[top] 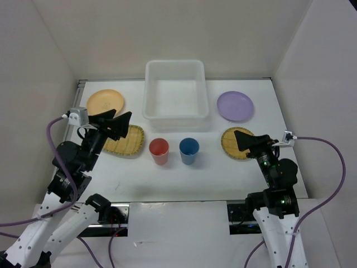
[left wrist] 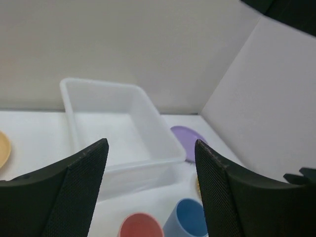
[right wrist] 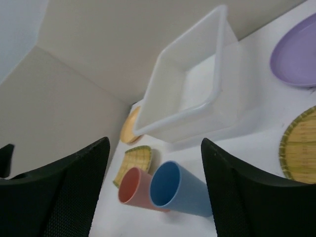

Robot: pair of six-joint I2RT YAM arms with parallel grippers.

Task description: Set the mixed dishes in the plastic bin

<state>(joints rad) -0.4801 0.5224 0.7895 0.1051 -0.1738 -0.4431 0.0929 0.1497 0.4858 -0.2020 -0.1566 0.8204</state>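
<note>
The translucent white plastic bin (top: 175, 89) stands empty at the back middle; it also shows in the left wrist view (left wrist: 118, 133) and the right wrist view (right wrist: 192, 98). The red cup (top: 159, 151) and blue cup (top: 189, 150) stand upright in front of it. The orange-yellow plate (top: 105, 102) lies back left, the lilac plate (top: 235, 105) back right. The squarish woven tray (top: 127, 141) lies under my left gripper (top: 121, 124), which is open and empty. The round woven tray (top: 232, 143) lies partly under my right gripper (top: 243, 139), also open and empty.
White walls enclose the table on the left, back and right. The table's near edge (top: 178, 200) runs just ahead of the arm bases. Purple cables loop off both arms at the sides.
</note>
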